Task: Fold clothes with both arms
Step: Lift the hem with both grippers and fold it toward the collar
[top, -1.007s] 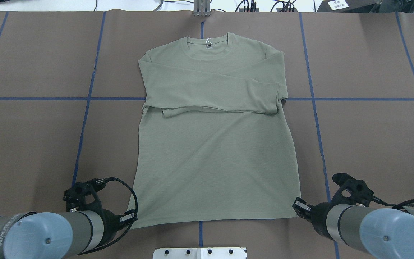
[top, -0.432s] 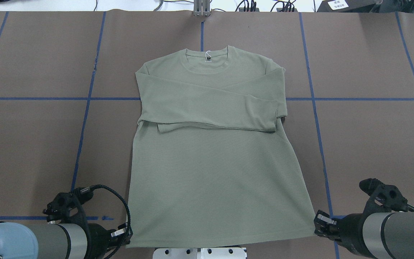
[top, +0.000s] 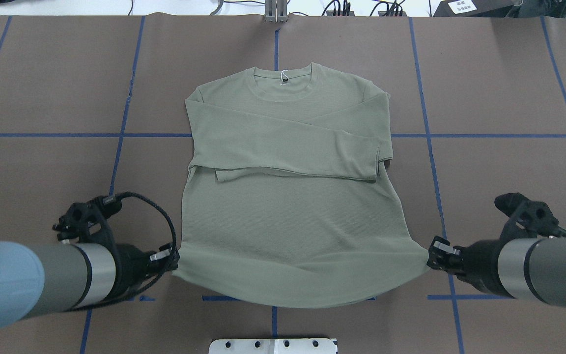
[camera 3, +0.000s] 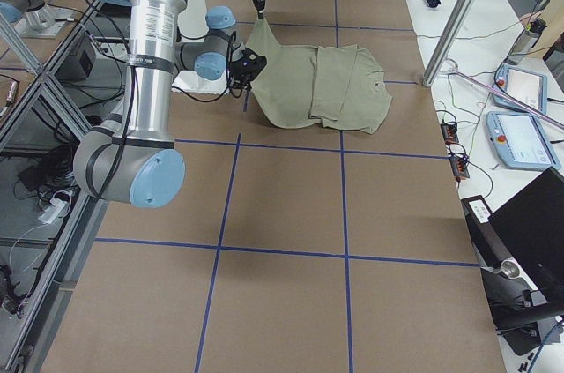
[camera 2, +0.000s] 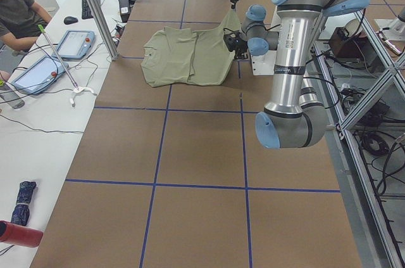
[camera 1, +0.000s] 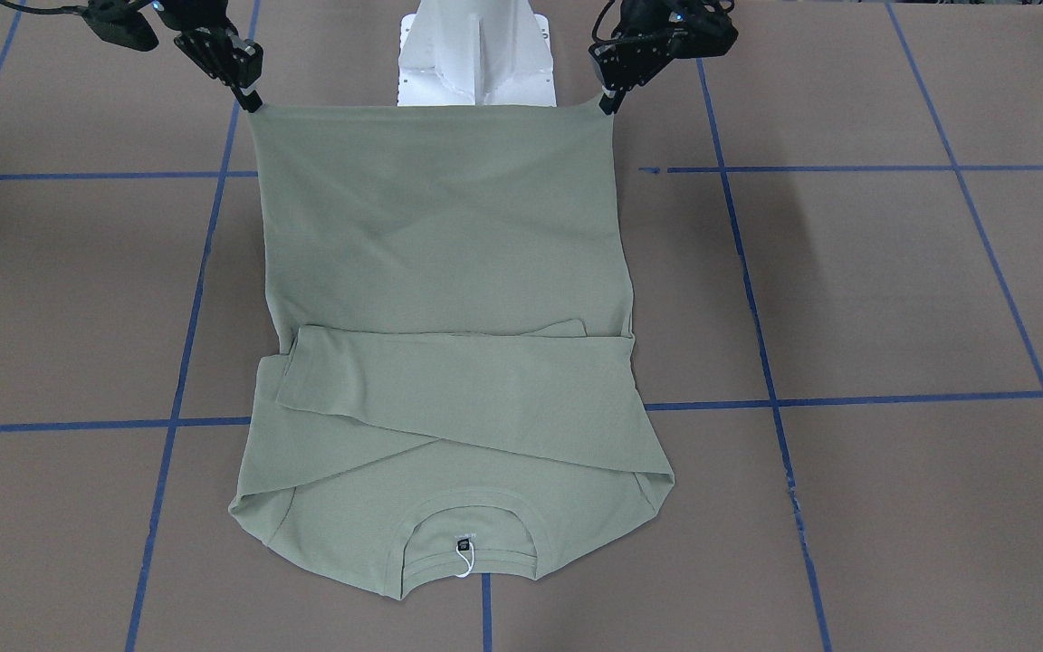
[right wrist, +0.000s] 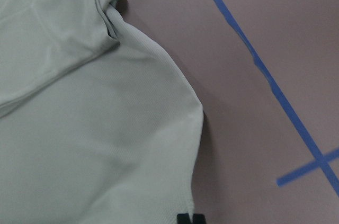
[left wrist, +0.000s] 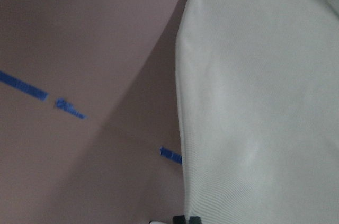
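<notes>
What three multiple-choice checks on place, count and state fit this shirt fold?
1. The shirt has its collar: A nearest the robot; B farthest from the robot; C under a sleeve.
2. Number of sleeves folded across the chest: A none; B one; C two.
3. The left gripper and right gripper are: A both open; B each shut on a corner of the hem; C only the left gripping.
Key: 1 B, the overhead view shows the collar at the far end. 2 C, both cross the chest, one over the other. 3 B, the hem sags between them, pinched at both ends.
</notes>
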Robot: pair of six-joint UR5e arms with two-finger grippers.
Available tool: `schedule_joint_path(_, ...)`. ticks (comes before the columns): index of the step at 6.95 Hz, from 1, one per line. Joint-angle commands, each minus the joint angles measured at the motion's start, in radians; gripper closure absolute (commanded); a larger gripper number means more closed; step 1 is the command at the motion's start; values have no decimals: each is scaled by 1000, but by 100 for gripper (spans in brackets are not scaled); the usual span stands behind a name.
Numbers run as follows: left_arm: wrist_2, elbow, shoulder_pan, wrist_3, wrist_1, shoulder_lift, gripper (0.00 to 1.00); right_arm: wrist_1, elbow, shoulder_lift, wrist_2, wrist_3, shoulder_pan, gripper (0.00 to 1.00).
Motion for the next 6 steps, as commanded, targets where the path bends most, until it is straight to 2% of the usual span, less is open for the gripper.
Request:
schedule_joint_path(1,-5,176,-198,187,-1,-150,100,-96,-227,255,138,-283,263,100)
schedule_joint_path(3,-2,389,-335,300,-39,-267,100,-127,-536,489,177,-494,434,100)
schedule_joint_path(5,2,598,-407,330,-219,-300,100,-118,-779,644,176,-554,502,100)
schedule_joint_path(6,4,728,-423,332,-305,-348,100,-116,-900,716,175,-592,521,100)
